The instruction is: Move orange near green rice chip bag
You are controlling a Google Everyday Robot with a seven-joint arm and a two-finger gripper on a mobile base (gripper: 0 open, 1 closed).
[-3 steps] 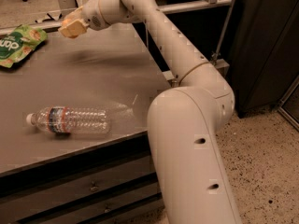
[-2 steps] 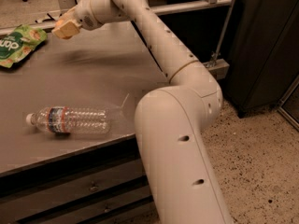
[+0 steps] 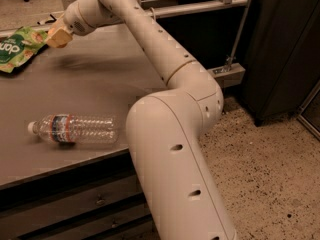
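Camera view is showing the gripper (image 3: 56, 36) hovering above the far left part of the grey table (image 3: 115, 79), just beside the right edge of the green rice chip bag (image 3: 19, 48) and not touching it; whether the gripper is open or closed cannot be told from this angle, and whether it is carrying the orange cannot be told either; the bag is lying flat at the table's left edge, partly cut off by the frame; the white arm (image 3: 165, 59) is reaching from the robot's body (image 3: 170, 179) at lower centre, up and leftward across the table; a clear water bottle (image 3: 75, 129) is lying on its side near the front edge, cap pointing left, well apart from bag and gripper; a dark cabinet (image 3: 285, 49) is standing on the speckled floor (image 3: 270, 179) at right.
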